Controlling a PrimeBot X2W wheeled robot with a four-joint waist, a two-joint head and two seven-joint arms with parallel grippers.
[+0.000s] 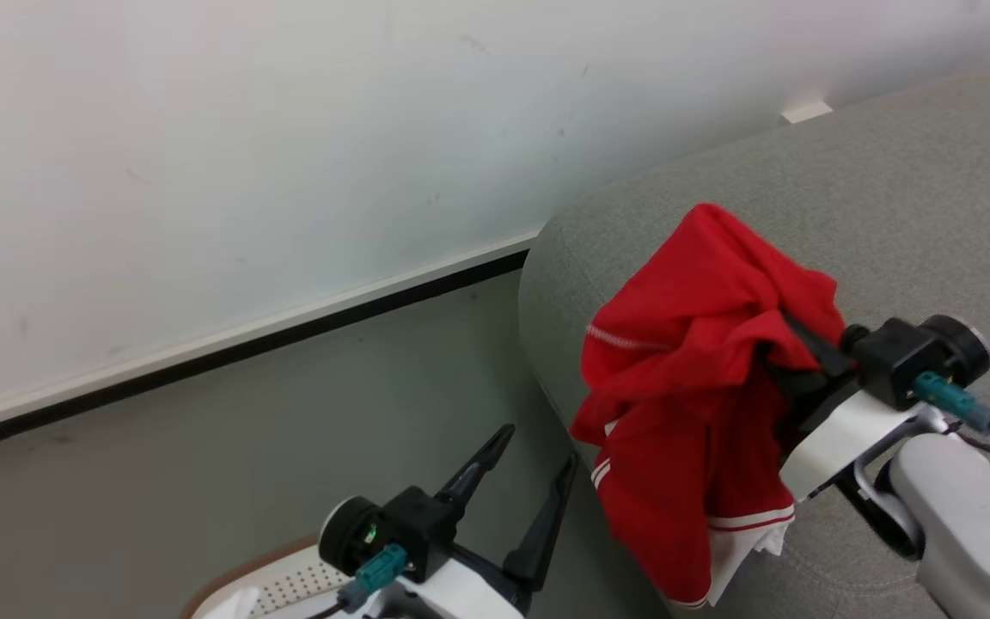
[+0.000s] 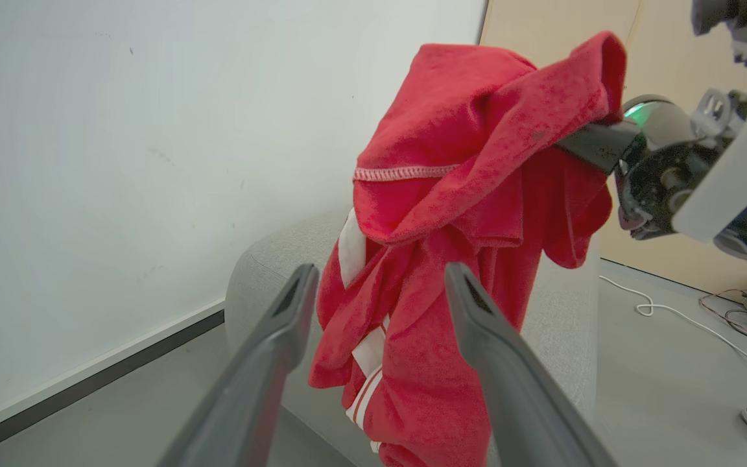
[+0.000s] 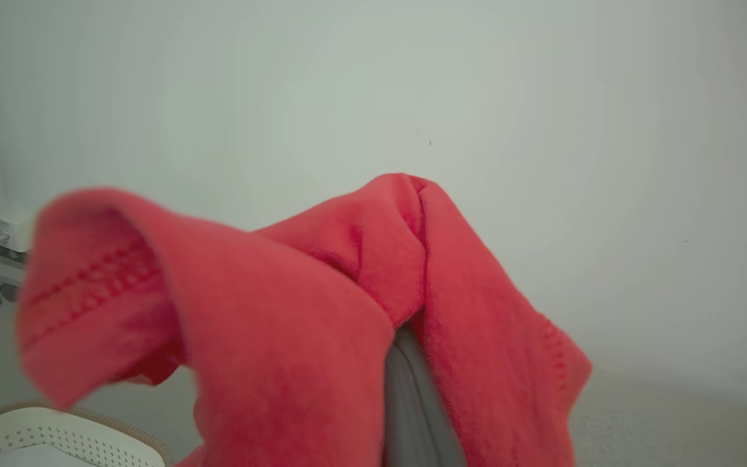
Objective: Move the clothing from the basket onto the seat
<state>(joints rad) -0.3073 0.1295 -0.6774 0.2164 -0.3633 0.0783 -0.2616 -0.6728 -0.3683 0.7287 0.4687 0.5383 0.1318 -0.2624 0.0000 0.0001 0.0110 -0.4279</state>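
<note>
Pinches the clothing (image 1: 693,344) in the tightly closed right gripper (image 1: 809,344), lifted over the rounded end of the seat (image 1: 890,189) (striped hem dangling beside it). Holds the left gripper (image 1: 538,447) spread wide, empty, over the floor between the basket (image 1: 293,586) and the seat.

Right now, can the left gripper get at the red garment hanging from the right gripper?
Probably yes. The left gripper is open, its fingers point toward the red garment, and nothing stands between them. The garment hangs off the shut right gripper, near the grey sofa.
</note>
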